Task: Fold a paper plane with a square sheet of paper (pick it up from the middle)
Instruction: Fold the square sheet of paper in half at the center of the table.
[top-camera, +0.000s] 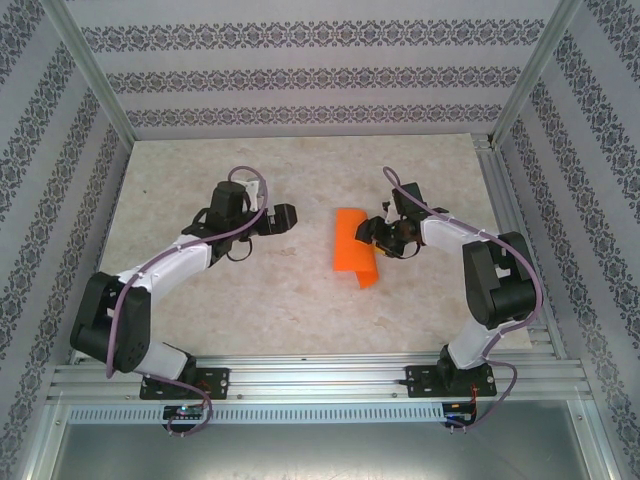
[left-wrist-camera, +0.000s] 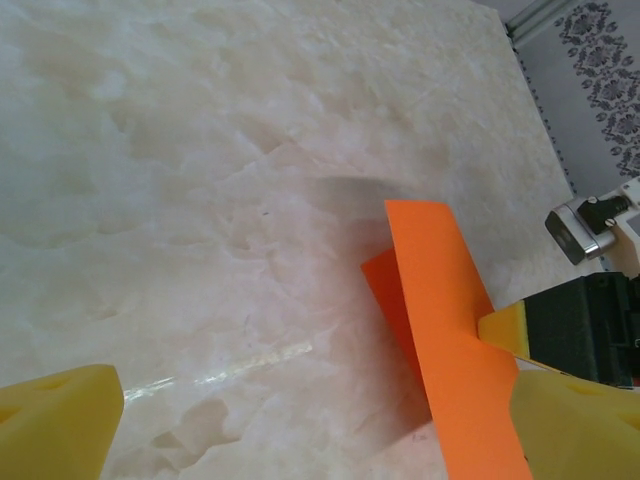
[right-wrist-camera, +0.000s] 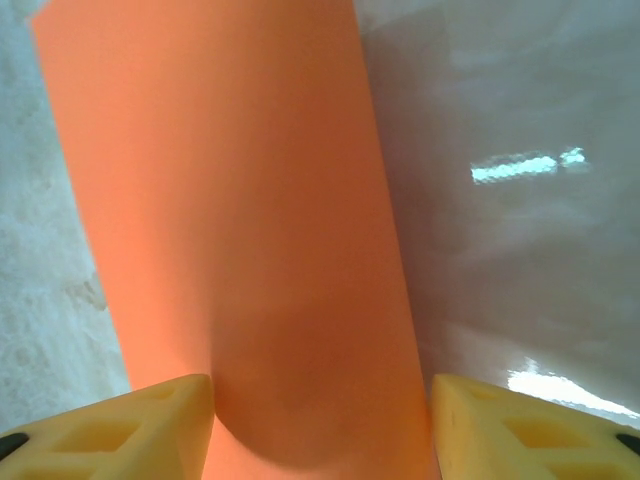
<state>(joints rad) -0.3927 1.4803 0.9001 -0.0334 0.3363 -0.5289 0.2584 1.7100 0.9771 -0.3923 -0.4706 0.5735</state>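
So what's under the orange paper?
The orange paper lies on the marble table. It's folded over, so another orange layer peeks out below the top flap. The table right beneath it is covered.

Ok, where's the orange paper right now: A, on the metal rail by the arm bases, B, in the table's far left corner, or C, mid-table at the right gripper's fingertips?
C: from above, the orange sheet of paper sits central on the table, the right gripper at its right edge, the left gripper apart on its left.
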